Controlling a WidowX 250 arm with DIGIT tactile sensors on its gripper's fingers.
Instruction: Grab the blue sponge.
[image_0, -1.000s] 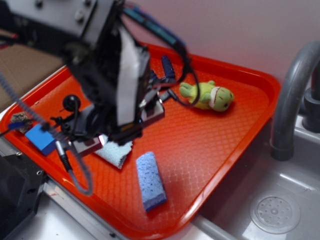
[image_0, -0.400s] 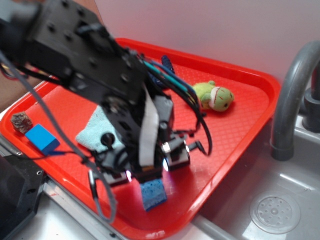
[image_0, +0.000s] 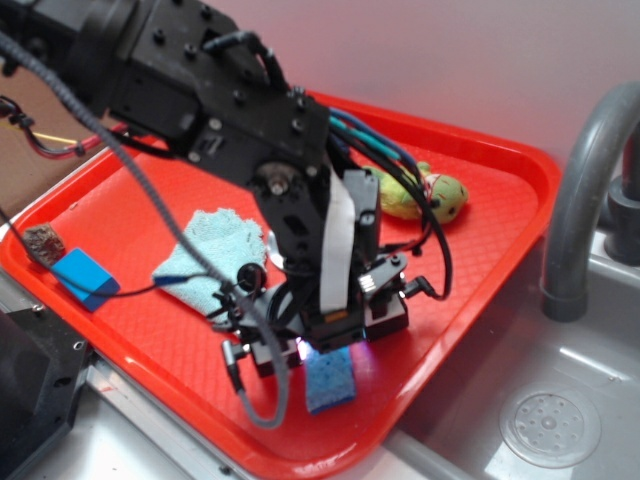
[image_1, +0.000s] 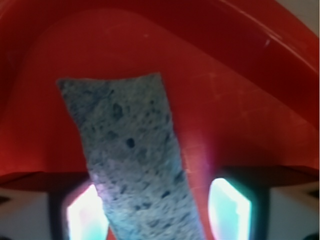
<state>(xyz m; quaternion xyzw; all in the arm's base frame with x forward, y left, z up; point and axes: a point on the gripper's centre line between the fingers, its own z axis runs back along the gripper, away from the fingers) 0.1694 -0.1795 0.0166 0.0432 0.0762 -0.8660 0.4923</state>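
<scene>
The blue sponge (image_0: 331, 381) lies lengthwise near the front edge of the red tray (image_0: 500, 215); only its near end pokes out from under the arm. My gripper (image_0: 331, 346) is lowered right over it. In the wrist view the porous sponge (image_1: 132, 160) runs up between the two lit fingers, close against the left pad (image_1: 82, 215), with a strip of red tray showing before the right pad (image_1: 229, 207). The gripper (image_1: 157, 212) is open and straddles the sponge.
An aqua cloth (image_0: 205, 255) lies left of the arm, and a green plush frog (image_0: 428, 196) sits behind it. A bright blue block (image_0: 85, 280) and a small brown object (image_0: 42, 242) sit at the tray's left edge. A grey faucet (image_0: 585, 190) and a sink drain (image_0: 550, 425) are at the right.
The arm has come down over the sponge, covering most of it. The cloth it hid now shows.
</scene>
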